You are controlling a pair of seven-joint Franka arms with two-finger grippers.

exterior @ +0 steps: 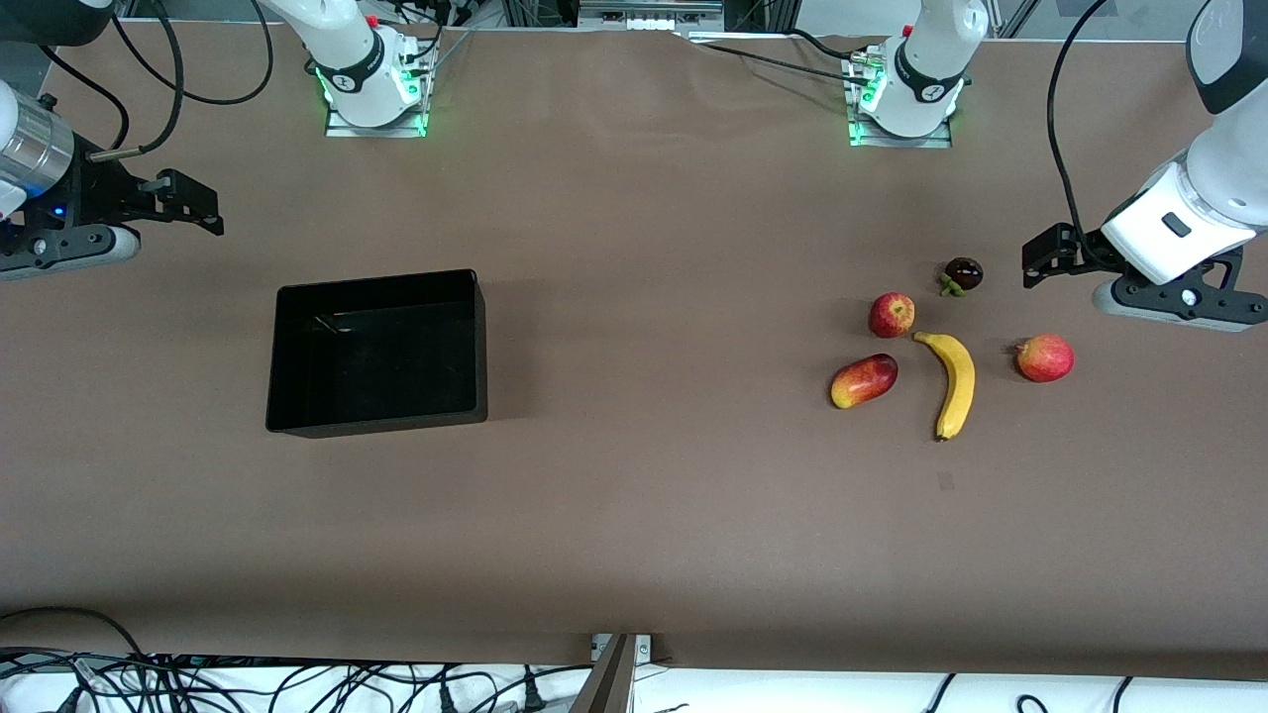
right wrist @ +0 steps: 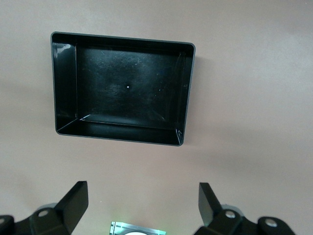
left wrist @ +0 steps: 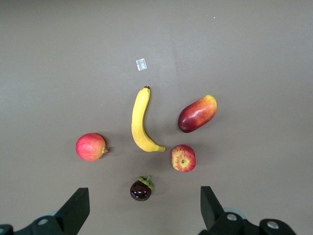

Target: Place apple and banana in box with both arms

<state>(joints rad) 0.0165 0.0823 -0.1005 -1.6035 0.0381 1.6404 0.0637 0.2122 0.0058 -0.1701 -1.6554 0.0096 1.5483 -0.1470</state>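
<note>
The apple [exterior: 892, 314] lies toward the left arm's end of the table, and the banana [exterior: 952, 381] lies just beside it, nearer the front camera. The black box [exterior: 376, 356] stands empty toward the right arm's end. My left gripper [exterior: 1048, 257] is open and empty, up in the air beside a dark mangosteen. In the left wrist view the apple [left wrist: 183, 158] and the banana [left wrist: 142, 121] lie ahead of the open left gripper [left wrist: 144, 208]. My right gripper [exterior: 193, 203] is open and empty, up over bare table. In the right wrist view the box [right wrist: 122, 38] lies ahead of the right gripper [right wrist: 142, 205].
A dark mangosteen [exterior: 963, 273] lies farther from the front camera than the apple. A red-yellow mango [exterior: 863, 380] lies beside the banana. A red-orange round fruit with a nub [exterior: 1044, 357] lies beside the banana, toward the table's end. A small pale tag [left wrist: 141, 64] lies by the banana's tip.
</note>
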